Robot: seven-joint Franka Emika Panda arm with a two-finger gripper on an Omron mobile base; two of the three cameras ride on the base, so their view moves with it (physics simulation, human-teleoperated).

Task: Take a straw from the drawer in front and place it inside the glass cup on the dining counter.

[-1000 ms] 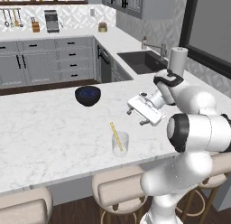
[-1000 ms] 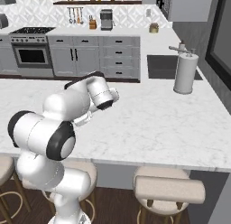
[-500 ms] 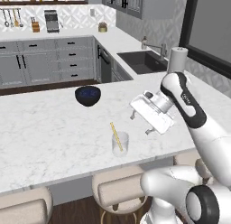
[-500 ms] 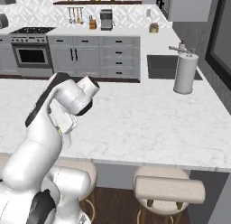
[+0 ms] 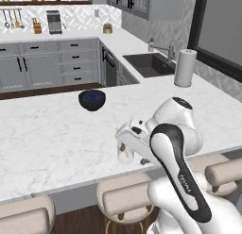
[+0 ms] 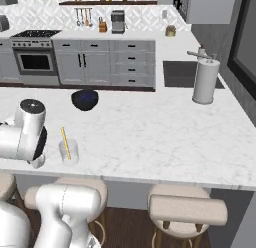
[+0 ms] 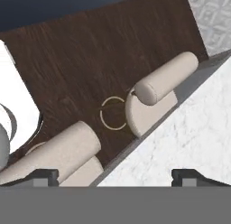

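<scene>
We noted the straw (image 6: 65, 143) standing tilted inside the glass cup (image 6: 69, 153) on the dining counter (image 6: 165, 137), at 5 o'clock from the blue bowl (image 6: 84, 99) in the left base view, so the gripper (image 7: 115, 175) was wide and empty, presumably because the delivery looked complete.

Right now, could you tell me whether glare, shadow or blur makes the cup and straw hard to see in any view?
Right base view: even light, no glare; the cup is faint against the counter, the straw plain. Left base view: the arm covers most of the cup. Hand view: slightly soft, stools and floor readable.
</scene>
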